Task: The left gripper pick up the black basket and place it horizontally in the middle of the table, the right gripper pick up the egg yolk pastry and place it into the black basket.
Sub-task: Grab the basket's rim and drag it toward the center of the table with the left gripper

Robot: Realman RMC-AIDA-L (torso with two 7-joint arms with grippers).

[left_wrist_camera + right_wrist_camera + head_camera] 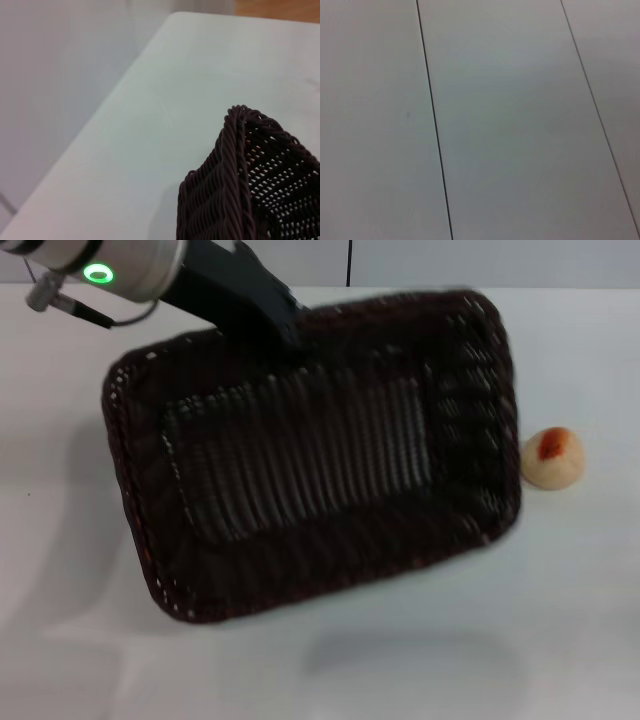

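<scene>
The black basket (310,455) hangs tilted above the white table (560,620), its opening towards the head camera and its shadow on the tabletop below it. My left gripper (285,335) comes in from the upper left and is shut on the basket's far rim. A corner of the basket (240,195) shows in the left wrist view, over the table (150,125). The egg yolk pastry (552,457) sits on the table just right of the basket, apart from it. My right gripper is out of view.
The table's far edge (560,288) runs along the top of the head view. The right wrist view shows only pale flat panels with thin dark seams (434,120).
</scene>
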